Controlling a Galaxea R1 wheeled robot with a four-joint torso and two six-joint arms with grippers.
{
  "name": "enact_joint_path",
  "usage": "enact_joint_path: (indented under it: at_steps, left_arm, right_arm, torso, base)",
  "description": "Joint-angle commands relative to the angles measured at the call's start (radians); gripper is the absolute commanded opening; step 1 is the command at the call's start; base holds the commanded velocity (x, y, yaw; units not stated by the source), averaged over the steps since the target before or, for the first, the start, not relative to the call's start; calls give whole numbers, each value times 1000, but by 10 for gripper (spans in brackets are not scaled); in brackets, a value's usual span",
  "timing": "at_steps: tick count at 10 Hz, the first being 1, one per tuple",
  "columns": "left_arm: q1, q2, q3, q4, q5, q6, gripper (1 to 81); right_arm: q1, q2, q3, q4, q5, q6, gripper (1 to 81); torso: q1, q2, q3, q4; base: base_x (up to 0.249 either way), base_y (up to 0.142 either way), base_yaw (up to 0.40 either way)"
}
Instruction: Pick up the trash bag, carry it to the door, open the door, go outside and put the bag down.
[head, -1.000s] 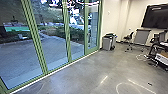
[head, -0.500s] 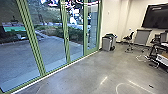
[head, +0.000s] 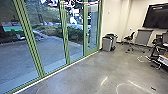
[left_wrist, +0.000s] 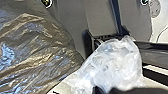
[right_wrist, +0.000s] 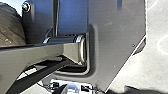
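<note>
In the left wrist view the trash bag (left_wrist: 37, 50) bulges dark and shiny beside the robot's plate. Clear, crumpled plastic (left_wrist: 112, 65) bunches up next to it, and my left gripper (left_wrist: 102, 89) is shut on this plastic. Part of the dark bag (right_wrist: 11, 27) also shows in the right wrist view, along with a small part of my right gripper (right_wrist: 66, 89); its state cannot be made out. In the head view, a green-framed glass door (head: 85, 37) stands closed at the far end of the glass wall.
Glass panels with green frames (head: 65, 42) run along the left, a paved yard (head: 17, 57) behind them. Grey bins (head: 109, 43) stand by the far wall. Chairs (head: 129, 38), a grey cabinet (head: 143, 37) and a cluttered table (head: 163, 46) are at the right, with a cable on the floor.
The head camera has moved slightly: the glass panels' frames show farther left, while the chairs and table show a little farther right.
</note>
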Motion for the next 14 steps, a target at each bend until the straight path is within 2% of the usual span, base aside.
enact_joint_path:
  at_steps: [1, 3, 14]
  left_arm:
    - [-57, -2, -2, 2, 83, 8, 10]
    - [-57, -3, -2, 2, 83, 8, 10]
    - [-56, -2, -2, 1, 83, 6, 10]
  right_arm:
    - [49, 3, 5, -6, -56, -4, 811]
    - [49, 5, 5, -6, -56, -4, 811]
    - [53, 6, 2, -9, -56, -4, 811]
  torso:
    - [0, 0, 0, 0]
    - [0, 0, 0, 0]
    - [0, 0, 0, 0]
  base:
    - [136, 0, 0]
    - [136, 0, 0]
    - [147, -74, 0]
